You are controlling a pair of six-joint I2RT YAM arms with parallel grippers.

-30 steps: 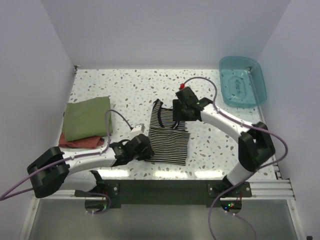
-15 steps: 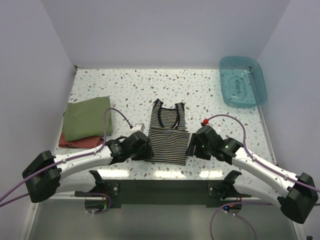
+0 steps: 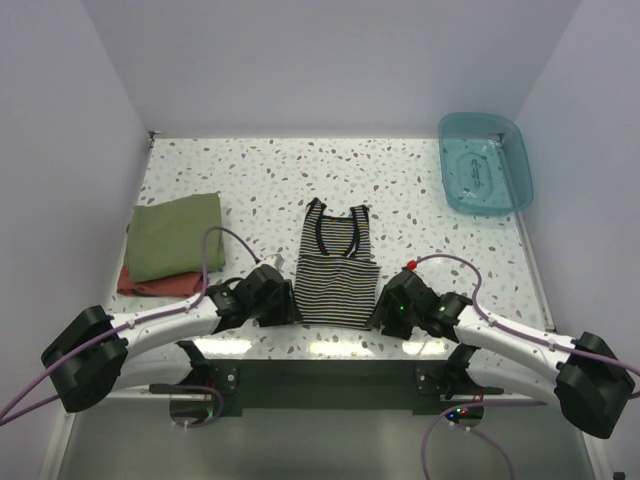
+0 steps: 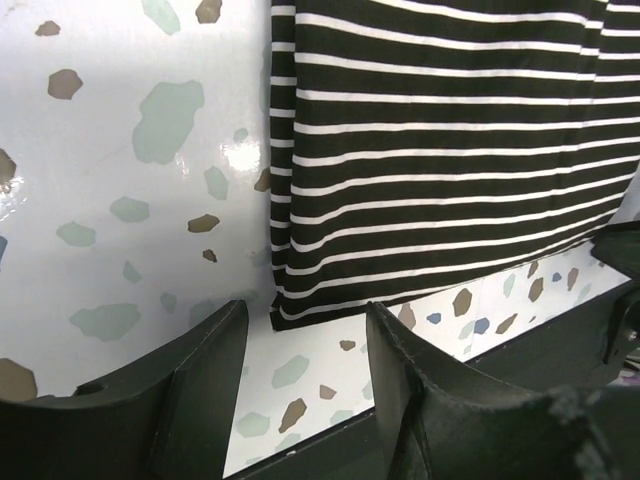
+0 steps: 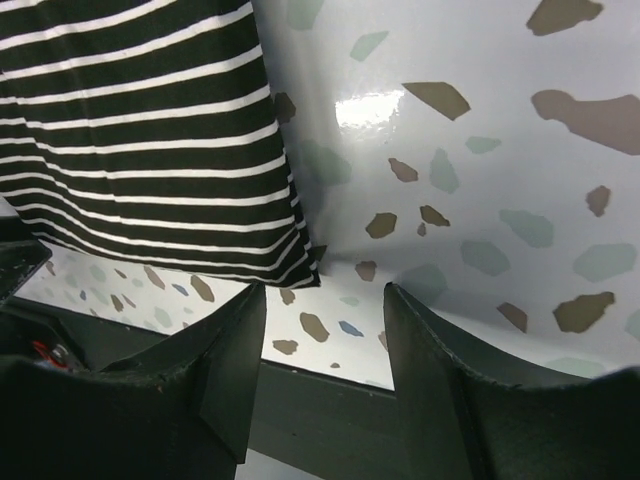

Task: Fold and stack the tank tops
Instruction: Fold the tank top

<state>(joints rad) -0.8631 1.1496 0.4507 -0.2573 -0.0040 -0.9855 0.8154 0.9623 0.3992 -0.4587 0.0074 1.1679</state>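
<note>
The striped tank top point(image 3: 335, 272) lies flat in the middle of the table, straps away from the arms. Its hem corners show in the wrist views: the left corner of the striped top point(image 4: 440, 170) at my left gripper point(image 4: 307, 322), the right corner of the striped top point(image 5: 140, 170) at my right gripper point(image 5: 325, 300). Both grippers are open, low over the table, with the hem corners between their fingertips. From above, the left gripper point(image 3: 285, 305) and right gripper point(image 3: 385, 305) flank the hem. The olive-green tank top point(image 3: 175, 235) lies folded at the left.
A reddish folded garment point(image 3: 150, 285) lies under the olive one. A teal plastic bin point(image 3: 487, 160) stands at the back right. The table's dark front rail point(image 3: 330, 385) runs just behind both grippers. White walls close in the table.
My right arm has swung from the top's straps down to its near right hem corner. The left gripper has opened at the left hem corner.
</note>
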